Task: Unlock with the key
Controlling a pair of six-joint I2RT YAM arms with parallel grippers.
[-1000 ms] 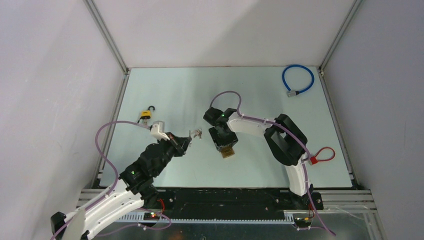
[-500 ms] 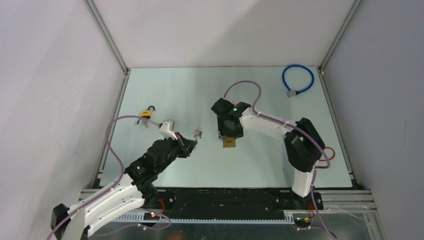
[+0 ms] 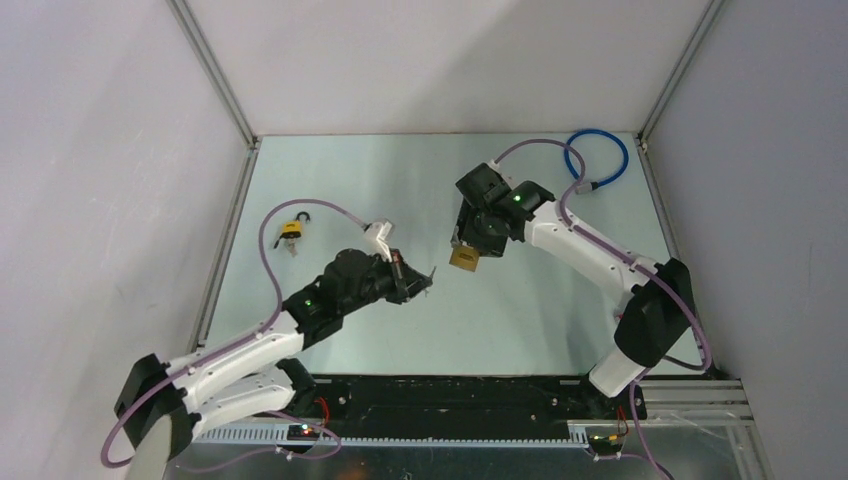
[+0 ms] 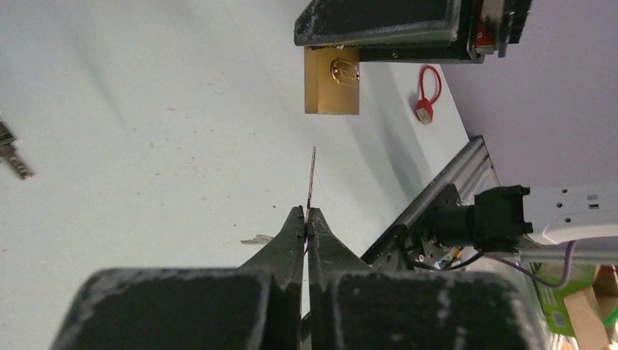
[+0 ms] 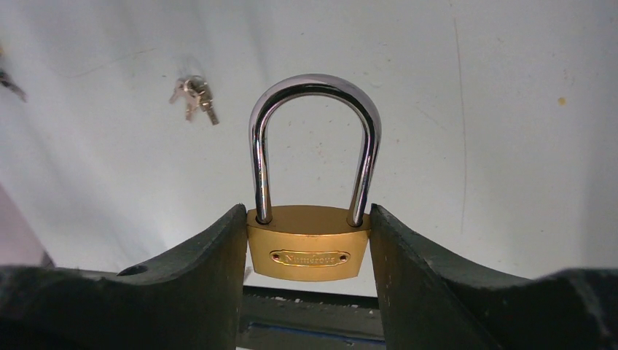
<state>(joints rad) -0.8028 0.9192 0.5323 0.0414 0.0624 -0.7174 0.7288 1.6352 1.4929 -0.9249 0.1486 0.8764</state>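
There are two padlocks, a brass padlock [image 3: 462, 258] in the centre of the top view and a yellow padlock [image 3: 291, 229] lying on the desk [image 3: 350, 180] at left. There are also two cable loops: a blue cable [image 3: 625, 160] at upper right and a red loop [image 4: 423, 111] in the left wrist view. The right wrist view shows a small bunch of keys [image 5: 194, 96] on the desk at upper left.

The left arm reaches from lower left to mid-frame. Its left hand [image 3: 418, 283] is pressed together, pinching a single key [image 4: 313, 175] edge-on, blade pointing at the brass padlock but apart from it. The right arm stretches from lower right up to centre. Its right hand [image 3: 470, 245] clamps the brass body by its sides, off the desk, shackle seated in the body.
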